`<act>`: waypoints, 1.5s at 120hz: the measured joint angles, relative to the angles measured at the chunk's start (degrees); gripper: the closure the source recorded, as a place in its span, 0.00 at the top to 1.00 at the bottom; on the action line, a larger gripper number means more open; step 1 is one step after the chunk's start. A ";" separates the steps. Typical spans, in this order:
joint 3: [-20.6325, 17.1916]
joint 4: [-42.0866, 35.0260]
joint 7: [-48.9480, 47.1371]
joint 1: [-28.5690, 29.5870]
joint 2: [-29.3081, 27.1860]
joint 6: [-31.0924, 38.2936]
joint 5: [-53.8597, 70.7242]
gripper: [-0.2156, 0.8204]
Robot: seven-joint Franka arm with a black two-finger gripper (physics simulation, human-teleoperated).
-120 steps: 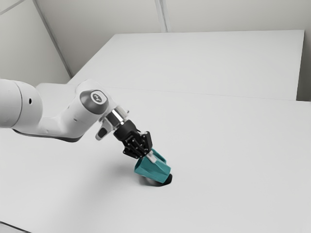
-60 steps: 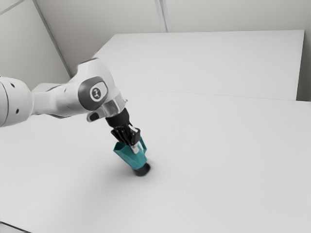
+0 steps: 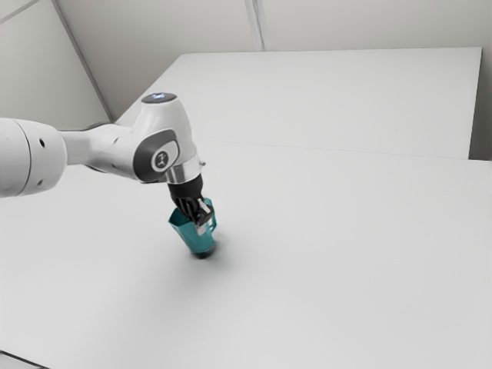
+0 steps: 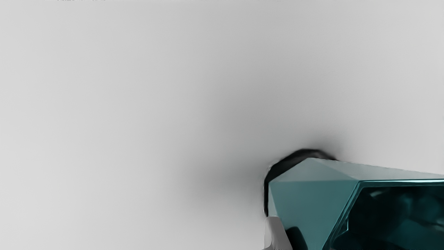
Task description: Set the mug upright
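Mug (image 3: 192,234) leaning, mouth up and toward the exterior view's left, dark foot (image 3: 203,254) down toward that view's right; it is teal and faceted, well up from lying flat but short of upright. It sits at the lower end of the arm (image 3: 160,146), over the bench (image 3: 346,269), nearer the exterior view's left side than its right; the foot is at or just above the bench, and I cannot tell whether they touch. The jaws (image 3: 201,227) are clamped on the mug, pointing steeply down; the handle (image 3: 213,217) is on the side toward the exterior view's right, close beside them.

What crowds the mug is the arm's own end: the black jaws cover part of its upper side and rim in the exterior view; in the wrist view a pale fingertip (image 4: 277,233) lies against the outer wall, with a small dark piece (image 4: 296,239) next to it that I cannot make out. That view also looks into the dark, glossy inside of the mug, and past the wall to the black edge of the foot.

Around it the bench is plain and pale, with a soft shadow (image 3: 173,280) near the mug; farther back is a broad white slab (image 3: 330,100), then grey walls (image 3: 46,65); a dark line (image 3: 24,360) crosses the near corner at the exterior view's left.
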 joint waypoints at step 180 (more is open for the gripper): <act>2.15 11.40 -0.04 -2.21 -6.48 -8.88 2.49 0.79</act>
